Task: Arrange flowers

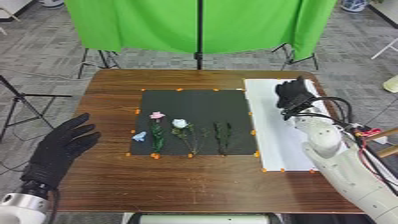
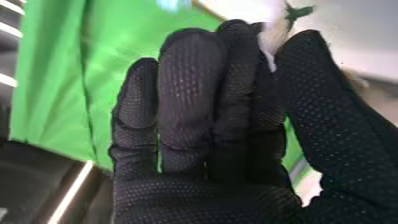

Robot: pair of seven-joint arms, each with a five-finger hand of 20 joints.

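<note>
at the brown wooden tabletop's (image 1: 178,187) two o'clock, the right hand (image 1: 293,94) pinches a whitish, green-leafed flower (image 2: 273,41) between thumb and fingers; at nine o'clock, the left hand (image 1: 60,146) is relaxed.

Green backdrop (image 1: 185,25) over gray carpet (image 1: 49,55)
Black stands (image 1: 35,97) rise beyond the brown wooden counter (image 1: 191,192).

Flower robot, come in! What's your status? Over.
Right hand over white sheet, seemingly pinching pale flower. Left hand open, table's left side. Possibly in the way: pink flower, white flower, blue flower on black mat.
</note>
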